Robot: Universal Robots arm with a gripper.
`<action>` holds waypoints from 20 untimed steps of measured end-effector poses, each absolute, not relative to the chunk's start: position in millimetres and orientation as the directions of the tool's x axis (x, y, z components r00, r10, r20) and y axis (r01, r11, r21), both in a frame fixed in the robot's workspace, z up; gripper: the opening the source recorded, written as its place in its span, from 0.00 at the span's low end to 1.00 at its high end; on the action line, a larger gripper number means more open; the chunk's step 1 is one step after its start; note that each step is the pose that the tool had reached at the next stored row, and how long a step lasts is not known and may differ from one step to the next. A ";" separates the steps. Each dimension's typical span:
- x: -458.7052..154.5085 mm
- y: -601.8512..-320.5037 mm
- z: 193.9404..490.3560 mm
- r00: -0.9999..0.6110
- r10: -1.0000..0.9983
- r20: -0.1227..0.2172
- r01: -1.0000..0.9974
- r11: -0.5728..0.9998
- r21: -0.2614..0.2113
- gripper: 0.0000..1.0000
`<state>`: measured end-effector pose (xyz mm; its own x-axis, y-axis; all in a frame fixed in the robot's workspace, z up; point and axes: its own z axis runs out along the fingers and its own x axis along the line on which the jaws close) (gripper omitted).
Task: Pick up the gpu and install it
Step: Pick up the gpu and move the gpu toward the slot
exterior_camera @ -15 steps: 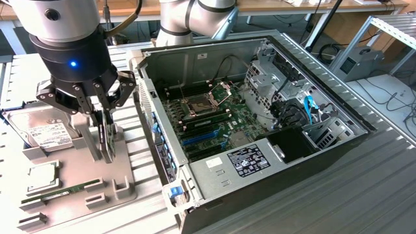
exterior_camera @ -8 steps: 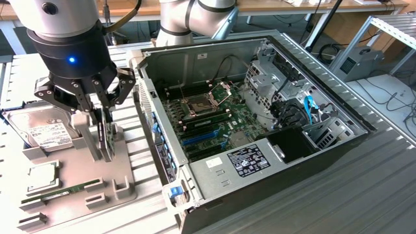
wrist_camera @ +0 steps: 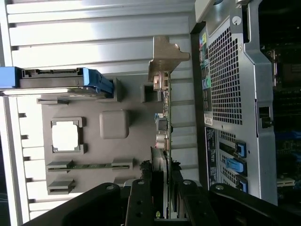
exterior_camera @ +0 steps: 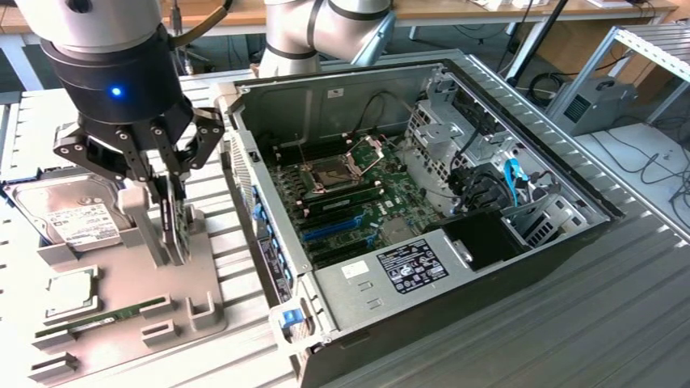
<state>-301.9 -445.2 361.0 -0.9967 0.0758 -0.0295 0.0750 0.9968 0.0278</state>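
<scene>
The gpu [exterior_camera: 190, 230] hangs on edge from my gripper above the grey holder tray [exterior_camera: 129, 283], at the exterior view's left beside the open PC case [exterior_camera: 431, 202]. In the wrist view the gpu [wrist_camera: 165, 117] shows edge-on as a thin green board, its silver end bracket [wrist_camera: 164, 54] at the far end. My gripper [exterior_camera: 166, 184] comes down from above with one dark finger on each face of the card. Seen from the wrist, the gripper [wrist_camera: 164, 188] is shut on the gpu near its rear end. The card's lower edge is clear of the holder.
On the same tray lie a silver hard drive [exterior_camera: 76, 214], a CPU [exterior_camera: 70, 293] and a RAM stick [exterior_camera: 108, 314]. The case lies open, with the motherboard's blue slots [exterior_camera: 329, 230] facing up. Its perforated rear panel [wrist_camera: 225, 84] stands close beside the gpu.
</scene>
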 end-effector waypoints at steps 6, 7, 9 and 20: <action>-301.9 -445.1 364.8 -0.997 0.076 -0.029 0.075 0.997 0.028 0.26; -301.9 -445.1 365.4 -0.997 0.076 -0.030 0.075 0.997 0.028 0.26; -301.9 -445.1 366.8 -0.997 0.076 -0.029 0.075 0.997 0.027 0.26; -301.9 -445.1 373.8 -0.997 0.076 -0.030 0.075 0.997 0.027 0.26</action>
